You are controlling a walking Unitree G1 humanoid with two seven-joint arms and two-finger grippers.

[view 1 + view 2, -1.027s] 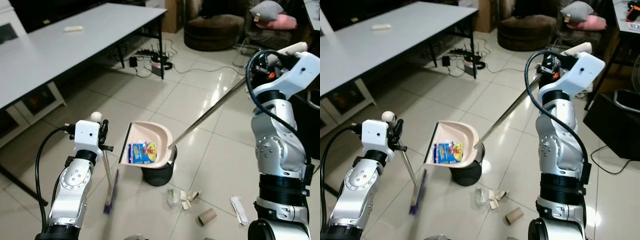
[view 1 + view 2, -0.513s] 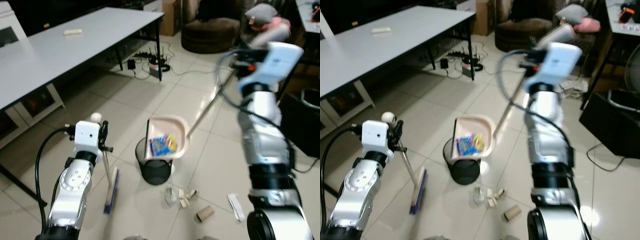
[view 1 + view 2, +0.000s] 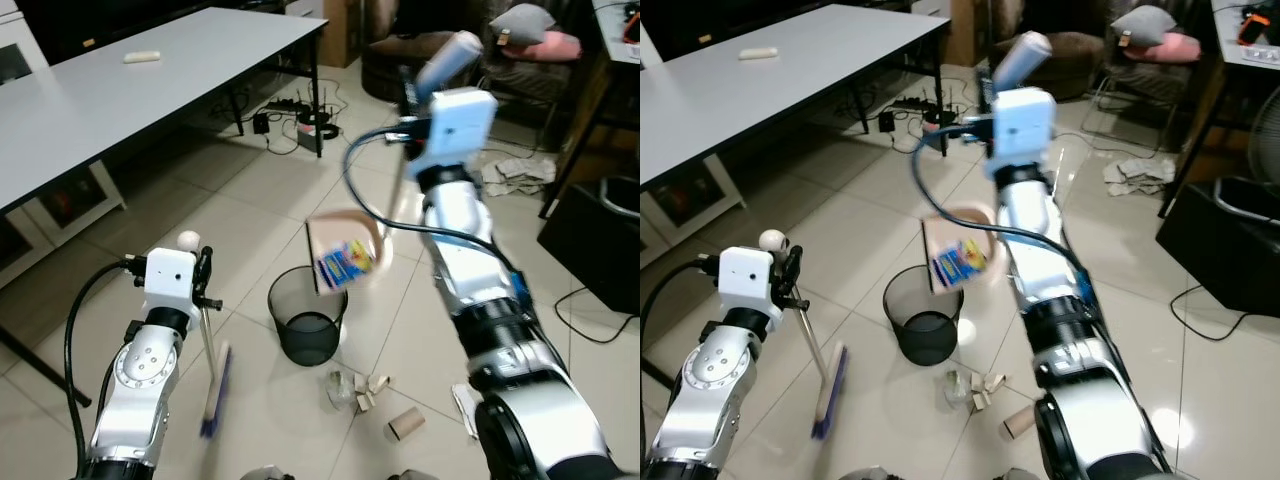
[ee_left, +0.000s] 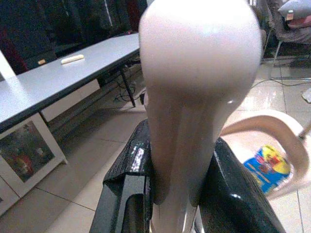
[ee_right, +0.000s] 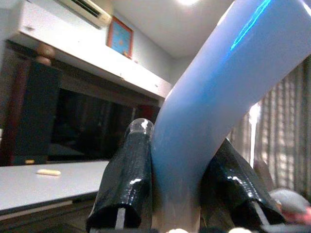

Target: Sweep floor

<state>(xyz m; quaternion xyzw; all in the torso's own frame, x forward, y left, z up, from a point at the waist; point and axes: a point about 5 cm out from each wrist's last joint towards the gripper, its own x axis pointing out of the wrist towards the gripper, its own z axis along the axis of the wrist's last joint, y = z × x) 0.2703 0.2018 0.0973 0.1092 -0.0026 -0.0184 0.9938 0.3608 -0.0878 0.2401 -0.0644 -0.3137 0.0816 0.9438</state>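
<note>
Two hands are at work around the black mesh bin [image 3: 307,328] on the tiled floor [image 3: 250,200]. Left of the bin, the left hand [image 3: 203,280] is clamped on the pale top of the broom [image 3: 213,385], whose metal stick runs down from it to the purple bristles resting on the floor beside the bin. Above the bin's right rim hangs the beige dustpan [image 3: 345,255], tipped steeply, with a blue and yellow wrapper [image 3: 345,264] inside. Its long handle rises to the right hand [image 3: 992,88], well above the bin, fingers [image 5: 127,184] closed around the handle's end. Right of the bin, cardboard tubes and scraps [image 3: 385,400] lie on the floor.
</note>
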